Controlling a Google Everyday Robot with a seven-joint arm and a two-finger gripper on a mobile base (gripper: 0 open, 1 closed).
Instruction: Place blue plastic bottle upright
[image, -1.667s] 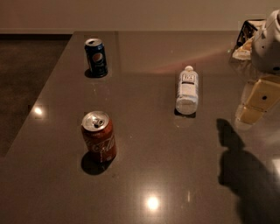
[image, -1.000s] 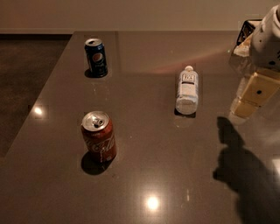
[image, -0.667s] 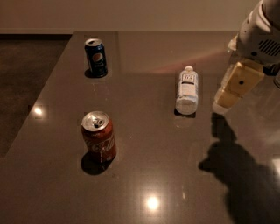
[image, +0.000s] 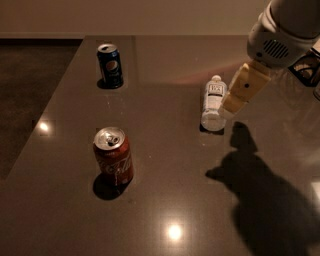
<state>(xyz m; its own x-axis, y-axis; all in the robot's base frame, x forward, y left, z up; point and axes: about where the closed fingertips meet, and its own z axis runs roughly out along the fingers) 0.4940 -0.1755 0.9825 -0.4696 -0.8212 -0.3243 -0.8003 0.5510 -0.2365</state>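
The blue plastic bottle (image: 213, 103) is a small clear bottle with a white cap and a pale label. It lies on its side on the dark table (image: 165, 190), right of centre, with its cap pointing to the far side. My gripper (image: 231, 104) hangs from the white arm (image: 280, 30) at the upper right. It is just right of the bottle's near end, close to it and well above the table. It holds nothing that I can see.
A dark blue Pepsi can (image: 110, 65) stands upright at the far left. A red cola can (image: 114, 156) stands upright at the near left. The table's left edge runs diagonally beside the cans. A dark object (image: 306, 67) sits at the far right edge.
My arm and gripper have moved left from the right edge of the view and now sit next to the bottle. The bottle and both cans have not moved.
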